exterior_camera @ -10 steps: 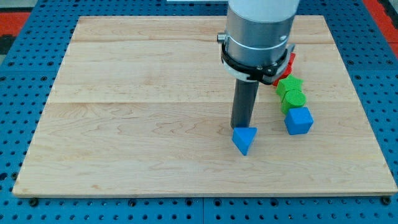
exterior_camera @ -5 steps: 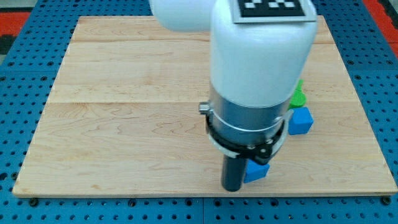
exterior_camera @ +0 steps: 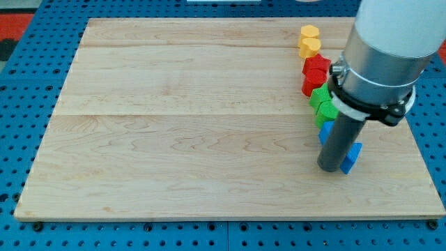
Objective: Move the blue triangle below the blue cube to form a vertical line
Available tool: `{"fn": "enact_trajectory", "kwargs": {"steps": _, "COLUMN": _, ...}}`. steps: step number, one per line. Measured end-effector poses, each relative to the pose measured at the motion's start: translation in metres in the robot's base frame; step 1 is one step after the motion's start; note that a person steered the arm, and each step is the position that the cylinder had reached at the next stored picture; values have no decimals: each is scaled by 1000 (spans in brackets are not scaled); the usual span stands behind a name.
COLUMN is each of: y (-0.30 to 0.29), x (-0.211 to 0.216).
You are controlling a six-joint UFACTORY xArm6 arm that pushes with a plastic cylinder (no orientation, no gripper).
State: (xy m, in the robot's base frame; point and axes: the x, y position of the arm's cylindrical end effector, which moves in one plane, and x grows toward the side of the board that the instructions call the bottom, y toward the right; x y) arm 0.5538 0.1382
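1. Blue triangle point(exterior_camera: 352, 156) sits low on the view's right part of the wooden board point(exterior_camera: 174, 125), mostly hidden by the rod; only its right part shows.
2. Blue cube point(exterior_camera: 325, 132) is just above and slightly left of it, also largely covered by the rod. Touching or not: cannot tell.
3. My tip point(exterior_camera: 329, 169) rests on the board, touching the triangle's left side. No jaws on this rig, just the bare rod.
4. Arm point(exterior_camera: 380, 63) comes down from the view's top right, rod near vertical, its body covering the board's right edge.
5. Room: bare board to the left; a strip of board below the triangle before the bottom edge.
6. Column running up from the cube: green blocks point(exterior_camera: 323, 102), red blocks point(exterior_camera: 315, 73), yellow blocks point(exterior_camera: 309, 40) near the top edge.
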Motion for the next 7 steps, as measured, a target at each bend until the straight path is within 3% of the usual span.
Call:
{"fn": "enact_trajectory", "kwargs": {"steps": 1, "y": -18, "x": 57}}
{"fn": "enact_trajectory", "kwargs": {"steps": 2, "y": 51, "x": 49}}
{"fn": "enact_trajectory", "kwargs": {"steps": 3, "y": 100, "x": 14}}
{"fn": "enact_trajectory", "kwargs": {"steps": 4, "y": 81, "x": -6}}
{"fn": "enact_trajectory", "kwargs": {"steps": 7, "y": 39, "x": -7}}
